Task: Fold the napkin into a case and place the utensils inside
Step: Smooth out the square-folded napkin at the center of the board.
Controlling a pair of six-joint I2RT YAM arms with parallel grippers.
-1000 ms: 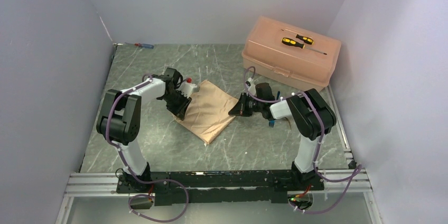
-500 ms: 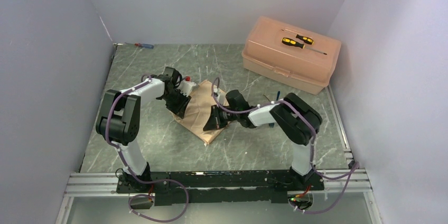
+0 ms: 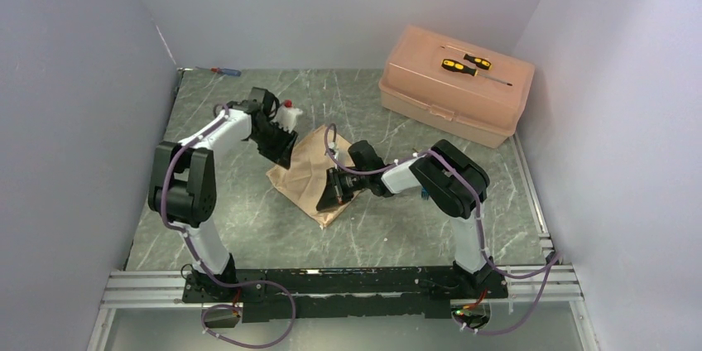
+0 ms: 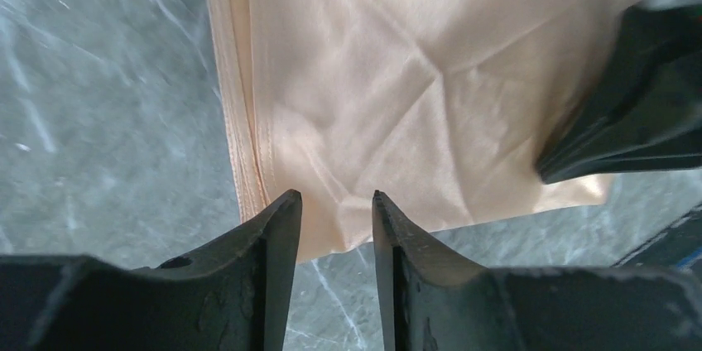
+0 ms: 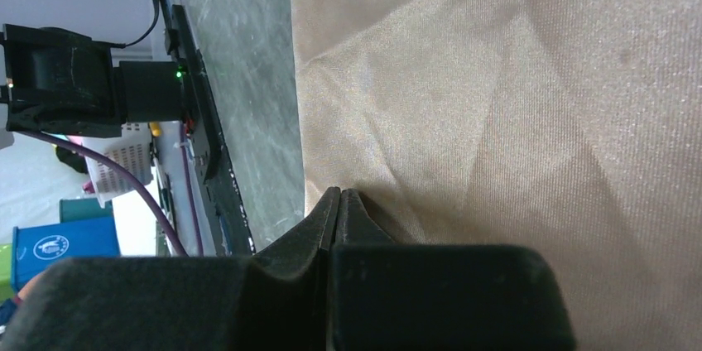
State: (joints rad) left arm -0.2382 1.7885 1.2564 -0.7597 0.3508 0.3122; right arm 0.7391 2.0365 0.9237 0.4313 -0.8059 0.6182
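Grey marble-look table (image 3: 248,227) with plain pale walls on three sides, pretty bare setup. Smack in the middle of it, between the two arms, is the napkin (image 3: 302,170): peach-orange, a bit shiny, lying flat but doubled over on itself. The left wrist view shows several cloth edges stacked along one side, plus a few soft creases across the top.

The left gripper (image 4: 335,198) hangs over the napkin's far-left edge with its fingers spread apart. There's a clear gap between them, and through it you only see cloth and table, so nothing is pinched.

The right gripper (image 5: 340,194) comes in from the right and sits on the near-right part of the napkin. Its fingers are pressed tight together, with the tips right against the fabric close to its edge. Creases fan out from that spot, but I honestly can't tell whether any cloth is caught between the tips or they're just pushing down on it.

Far right there's a pink plastic box (image 3: 430,107) with two yellow-and-black screwdrivers (image 3: 465,63) lying on its lid. A red-and-blue screwdriver (image 3: 225,71) lies in the far-left corner, well apart from everything else.
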